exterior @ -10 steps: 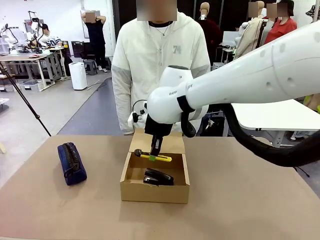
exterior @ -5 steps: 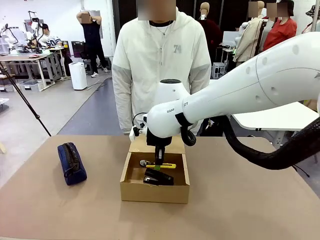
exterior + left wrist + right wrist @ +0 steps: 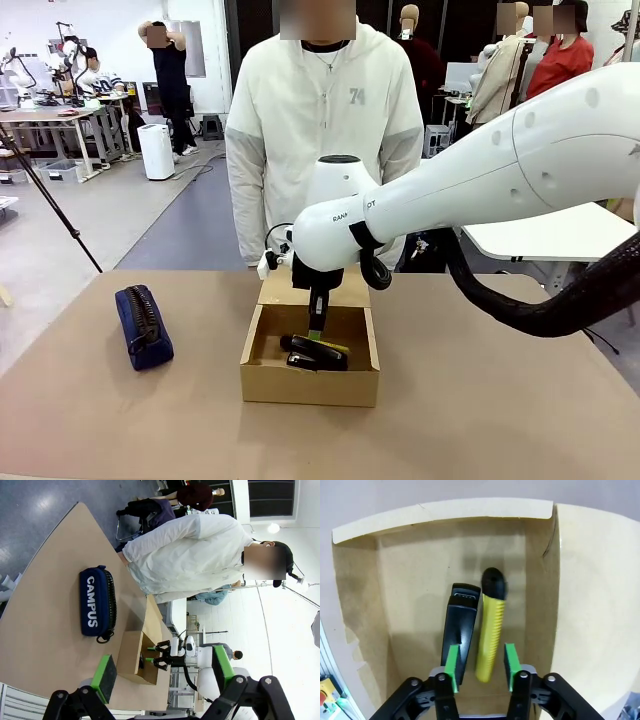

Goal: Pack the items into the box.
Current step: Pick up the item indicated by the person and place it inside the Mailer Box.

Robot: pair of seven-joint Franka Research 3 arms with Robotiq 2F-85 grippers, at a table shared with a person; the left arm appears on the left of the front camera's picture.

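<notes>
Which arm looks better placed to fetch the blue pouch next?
Probably the left. The pouch lies on the robot's left, ahead of the open left tool; the right tool is down in the box, over the knife.

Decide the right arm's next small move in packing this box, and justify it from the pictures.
Probably lift the right jaws straight up out of the box: they stand parted either side of the utility knife, which lies inside beside the stapler, so it looks released. The pouch lies unpacked on the table.
</notes>
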